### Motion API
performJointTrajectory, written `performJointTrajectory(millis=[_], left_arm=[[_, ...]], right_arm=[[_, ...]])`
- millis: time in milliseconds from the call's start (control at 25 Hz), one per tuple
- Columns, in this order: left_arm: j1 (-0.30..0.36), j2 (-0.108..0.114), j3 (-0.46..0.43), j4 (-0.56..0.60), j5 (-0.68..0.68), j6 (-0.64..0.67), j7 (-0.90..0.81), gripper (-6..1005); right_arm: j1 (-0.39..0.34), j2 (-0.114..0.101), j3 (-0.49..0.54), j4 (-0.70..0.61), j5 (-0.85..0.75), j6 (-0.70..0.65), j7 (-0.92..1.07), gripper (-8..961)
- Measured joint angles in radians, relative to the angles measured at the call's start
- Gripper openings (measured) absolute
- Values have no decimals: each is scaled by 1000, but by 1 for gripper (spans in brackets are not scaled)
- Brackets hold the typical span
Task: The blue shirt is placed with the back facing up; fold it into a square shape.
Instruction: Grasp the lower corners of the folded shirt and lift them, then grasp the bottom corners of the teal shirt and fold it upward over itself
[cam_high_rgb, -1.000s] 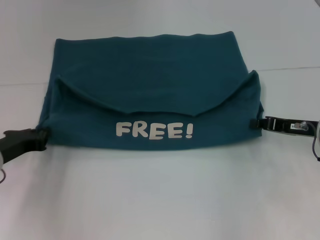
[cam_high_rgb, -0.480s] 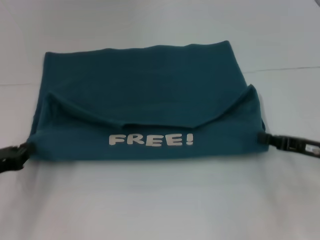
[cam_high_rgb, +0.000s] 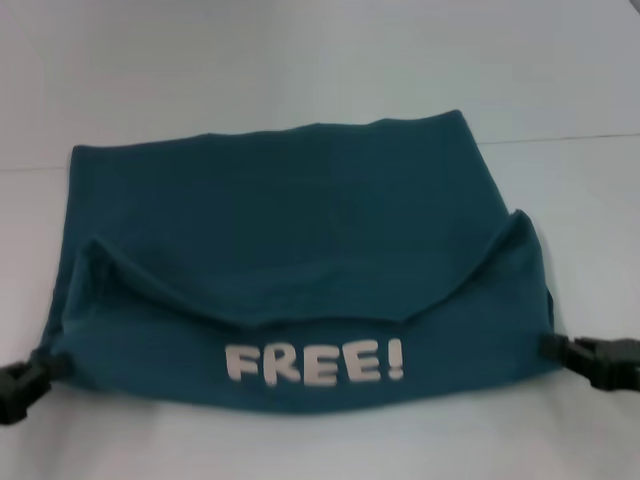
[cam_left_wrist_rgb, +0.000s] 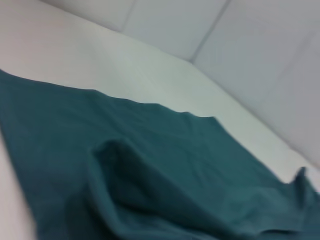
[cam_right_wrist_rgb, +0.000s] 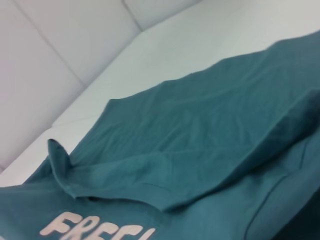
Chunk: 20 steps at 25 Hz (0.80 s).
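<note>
The blue shirt (cam_high_rgb: 300, 220) is partly folded on the white table, and its near fold carries a pale "FREE!" print (cam_high_rgb: 315, 362). My left gripper (cam_high_rgb: 45, 368) is shut on the near left corner of that fold. My right gripper (cam_high_rgb: 552, 347) is shut on the near right corner. The fabric sags between them, with a curved flap edge above the print. The left wrist view shows rumpled teal cloth (cam_left_wrist_rgb: 150, 165). The right wrist view shows the cloth (cam_right_wrist_rgb: 200, 135) and part of the print (cam_right_wrist_rgb: 95, 227). No fingers show in either wrist view.
The white table (cam_high_rgb: 300, 60) stretches beyond the shirt's far edge and to both sides. A faint seam line (cam_high_rgb: 580, 137) crosses it at the right. White wall panels (cam_left_wrist_rgb: 260, 45) rise past the table in the wrist views.
Both grippers have drawn the held fold toward me and lower in the head view. The shirt and its print now look larger and nearer, and the arms show less.
</note>
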Motion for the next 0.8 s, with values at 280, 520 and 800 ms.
performJointTrajectory(millis=[280, 520, 800], left_arm=[[18, 2, -42, 2, 83, 167, 6, 51], [37, 5, -78, 5, 142, 277, 23, 52], [78, 1, -87, 23, 174, 381, 48, 54]], right_arm=[[-80, -10, 12, 0, -5, -114, -87, 46], [-136, -16, 46, -2, -5, -184, -129, 45], [-173, -32, 62, -7, -18, -225, -143, 45]])
